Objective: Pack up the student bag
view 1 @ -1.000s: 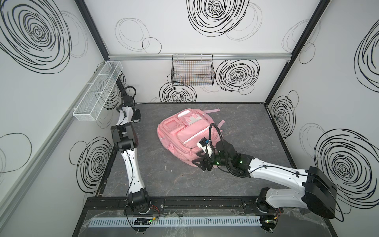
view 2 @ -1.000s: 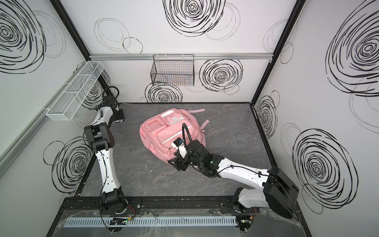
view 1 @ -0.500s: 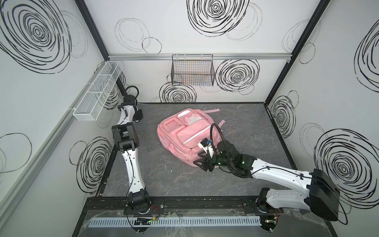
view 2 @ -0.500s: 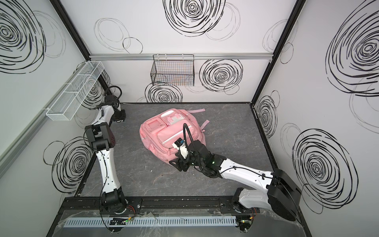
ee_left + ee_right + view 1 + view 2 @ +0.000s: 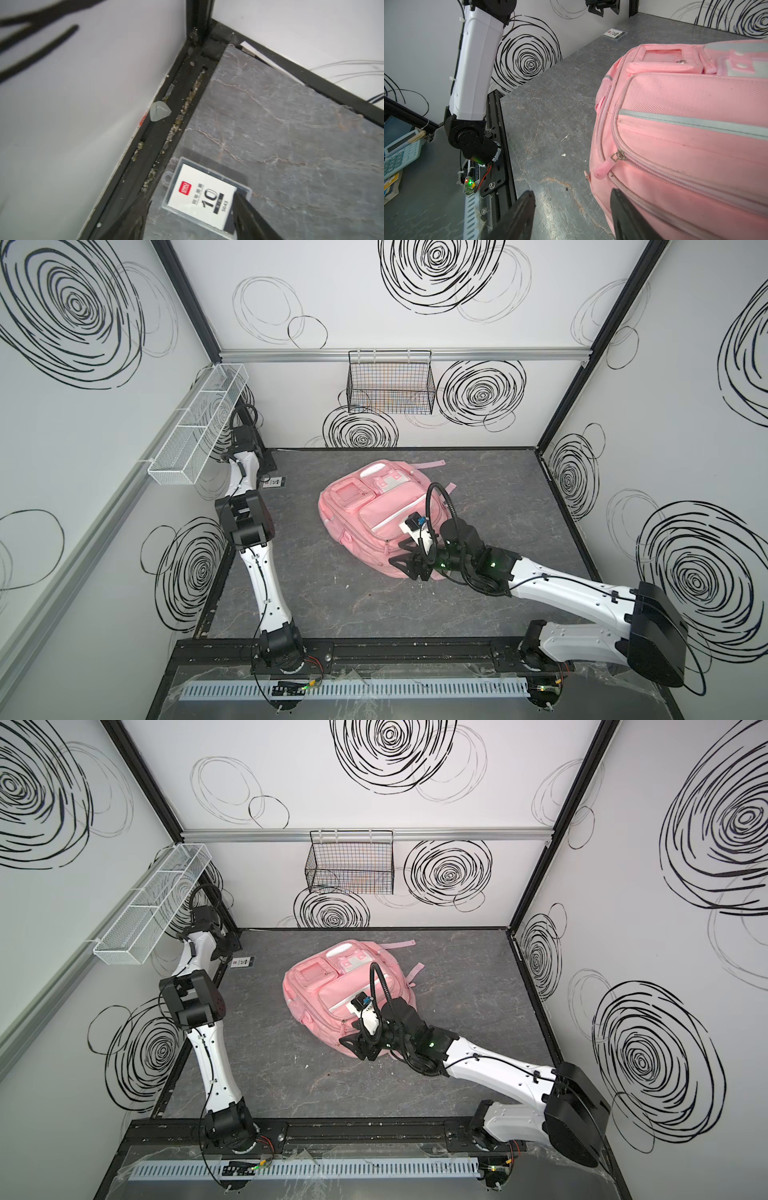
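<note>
Reference: dark grey marbled tabletop (image 5: 332, 614). Flat at its middle, front pockets up: large pink fabric student bag (image 5: 374, 514), same in both top views (image 5: 320, 990). On the wall above its far edge: black wire basket (image 5: 390, 385). Above its left edge: long white mesh tray (image 5: 195, 427). Right gripper (image 5: 409, 568) low, just nearer than table centre, jaws wide, nothing between them; one finger (image 5: 629, 218) right at the student bag's near edge, contact unclear. Left gripper (image 5: 192, 197) at the table's far-left corner, jaws spread wide. Straddles small clear plastic case with white "10" label (image 5: 199, 193), flat on the table; one fingertip (image 5: 241, 199) over its corner.
</note>
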Motion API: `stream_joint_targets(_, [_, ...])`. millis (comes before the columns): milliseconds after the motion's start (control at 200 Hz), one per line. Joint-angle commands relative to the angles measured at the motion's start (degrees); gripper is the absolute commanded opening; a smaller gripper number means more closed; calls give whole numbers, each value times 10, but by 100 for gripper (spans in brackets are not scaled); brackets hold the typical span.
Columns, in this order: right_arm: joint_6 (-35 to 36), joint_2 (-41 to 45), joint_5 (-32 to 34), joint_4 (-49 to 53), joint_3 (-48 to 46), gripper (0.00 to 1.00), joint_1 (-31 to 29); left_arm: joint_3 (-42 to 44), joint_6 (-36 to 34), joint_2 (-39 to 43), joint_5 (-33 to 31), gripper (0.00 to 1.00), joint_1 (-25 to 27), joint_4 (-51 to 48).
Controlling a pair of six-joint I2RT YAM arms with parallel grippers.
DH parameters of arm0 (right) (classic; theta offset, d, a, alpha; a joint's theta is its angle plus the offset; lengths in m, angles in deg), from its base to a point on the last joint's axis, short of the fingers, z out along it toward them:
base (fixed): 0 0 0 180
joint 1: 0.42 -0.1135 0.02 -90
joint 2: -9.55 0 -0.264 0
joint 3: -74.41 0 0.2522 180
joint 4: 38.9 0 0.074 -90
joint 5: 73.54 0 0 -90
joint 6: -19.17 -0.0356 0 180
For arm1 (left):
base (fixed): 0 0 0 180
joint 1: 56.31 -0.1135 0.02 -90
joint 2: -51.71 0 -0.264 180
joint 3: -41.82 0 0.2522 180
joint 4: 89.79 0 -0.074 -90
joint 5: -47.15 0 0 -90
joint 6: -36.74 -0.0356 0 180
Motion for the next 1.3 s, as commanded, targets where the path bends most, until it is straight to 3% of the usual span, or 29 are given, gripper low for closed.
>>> stream_joint_targets(0, [-1,-9,-5,-4,19,62,2,-17,-8,-25,47,73,-19,3])
stream_joint_targets(195, [1,-24,-7,-3,22,62,12,-12,-25,-46,26,75,-11,-30])
stream_joint_targets(490, [4,-14,-24,-7,6,62,32,-33,-28,-49,-74,80,28,-59])
stream_joint_targets(625, [4,-17,-26,-1,2,62,42,-38,-41,-44,-43,84,26,-65])
stream_joint_targets(1121, [8,-35,-36,7,24,62,59,-52,-2,-48,3,75,1,-97])
stream_joint_targets(1296, [7,-47,-37,8,31,62,62,-61,-10,-40,56,73,3,-97])
